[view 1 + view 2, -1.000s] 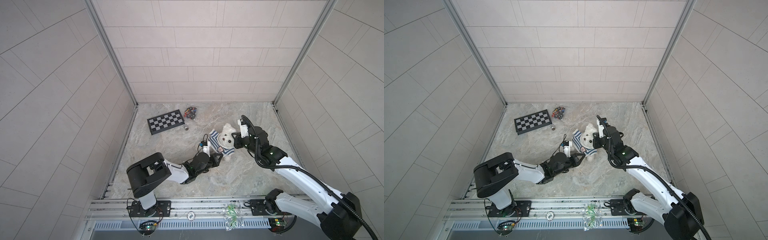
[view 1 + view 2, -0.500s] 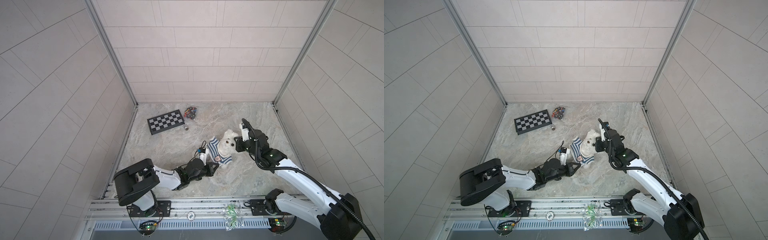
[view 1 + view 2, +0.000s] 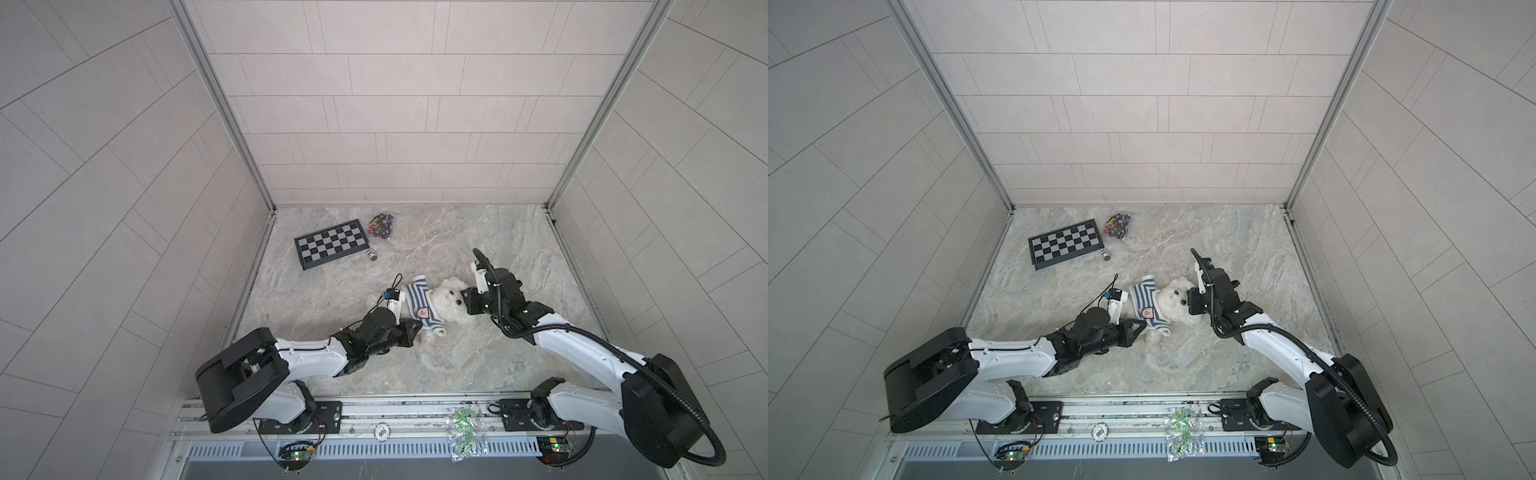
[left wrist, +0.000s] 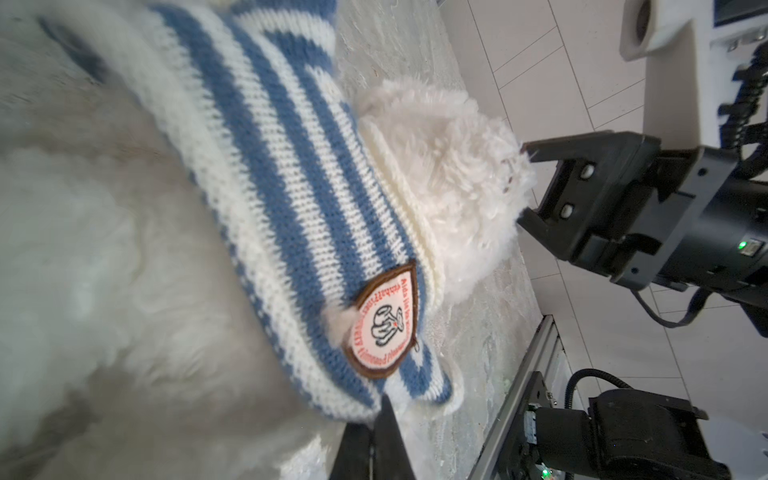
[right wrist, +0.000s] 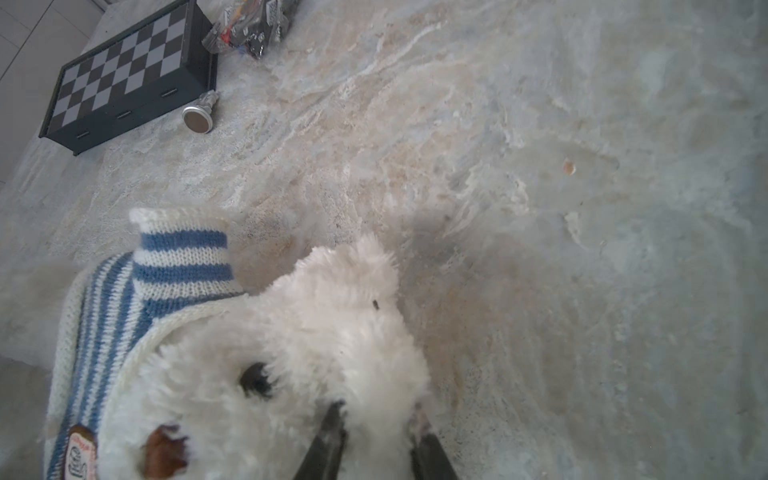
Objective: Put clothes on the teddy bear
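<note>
The marbled surface [image 3: 478,257] fills the bottom of the tiled cell. Near its far left corner lies a chessboard [image 3: 331,244]. The teddy bear [image 3: 448,296] lies on its back about the middle of the surface, between the two arms, with the head toward the right arm. A striped shirt [image 3: 419,301] is on its body, the badge facing up. The right gripper [image 4: 525,185] is partly open, its fingers on each side of the fur at the top of the head. The left gripper [image 4: 385,409] is closed, its tip at the shirt's hem; if it pinches the knit, I cannot tell. Beside the chessboard are a clear bag [image 3: 381,225] of small parts and one little metal piece [image 3: 371,254].
</note>
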Controlling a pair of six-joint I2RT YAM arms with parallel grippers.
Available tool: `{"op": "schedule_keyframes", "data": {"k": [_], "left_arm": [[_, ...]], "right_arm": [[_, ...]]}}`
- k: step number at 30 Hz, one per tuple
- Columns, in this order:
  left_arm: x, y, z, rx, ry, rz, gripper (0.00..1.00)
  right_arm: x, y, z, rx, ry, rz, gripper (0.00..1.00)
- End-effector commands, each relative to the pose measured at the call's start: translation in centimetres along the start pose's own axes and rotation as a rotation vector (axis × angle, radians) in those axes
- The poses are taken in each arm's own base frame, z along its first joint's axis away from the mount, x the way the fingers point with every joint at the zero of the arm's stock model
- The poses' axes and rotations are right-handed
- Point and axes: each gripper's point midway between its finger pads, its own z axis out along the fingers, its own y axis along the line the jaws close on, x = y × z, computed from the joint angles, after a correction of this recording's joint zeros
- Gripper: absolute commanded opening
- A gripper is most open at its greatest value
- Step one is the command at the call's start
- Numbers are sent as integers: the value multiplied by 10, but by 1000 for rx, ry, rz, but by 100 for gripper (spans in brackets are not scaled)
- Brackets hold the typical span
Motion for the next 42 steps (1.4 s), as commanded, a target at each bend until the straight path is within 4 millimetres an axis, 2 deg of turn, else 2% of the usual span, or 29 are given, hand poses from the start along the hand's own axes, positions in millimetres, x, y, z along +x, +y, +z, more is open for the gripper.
{"op": "schedule_keyframes", "data": {"k": [1,6,8,15,18,20,25,28,32,34,38,42], "left_arm": [[5,19,-6,-61,38,55,0],[0,29,-12,-85,57,80,0],[-1,30,-15,-94,67,99,0],[-13,11,-23,-61,73,145,0],[-16,3,-28,-41,70,153,0],[-20,-3,-31,-29,64,158,0],[-30,-17,-42,-6,44,177,0],[-33,-23,-47,1,33,186,0],[-36,-29,-50,19,18,181,0],[-38,-32,-50,28,9,176,0],[-44,-38,-48,44,-11,169,0],[-48,-47,-40,73,-20,158,0]], "right_arm": [[-15,12,-15,-47,-46,-33,41],[-2,18,-37,-47,-17,-99,62],[9,21,-44,-55,-13,-107,68],[50,32,-60,-63,0,-116,70],[53,36,-74,-41,-26,-180,70],[46,41,-86,-33,-59,-226,70],[36,70,-101,-113,-142,-331,69],[44,101,-106,-233,-199,-445,71],[67,113,-99,-243,-163,-545,71],[75,123,-102,-255,-173,-618,71],[73,150,-116,-299,-254,-739,72],[72,170,-107,-314,-252,-748,72]]}}
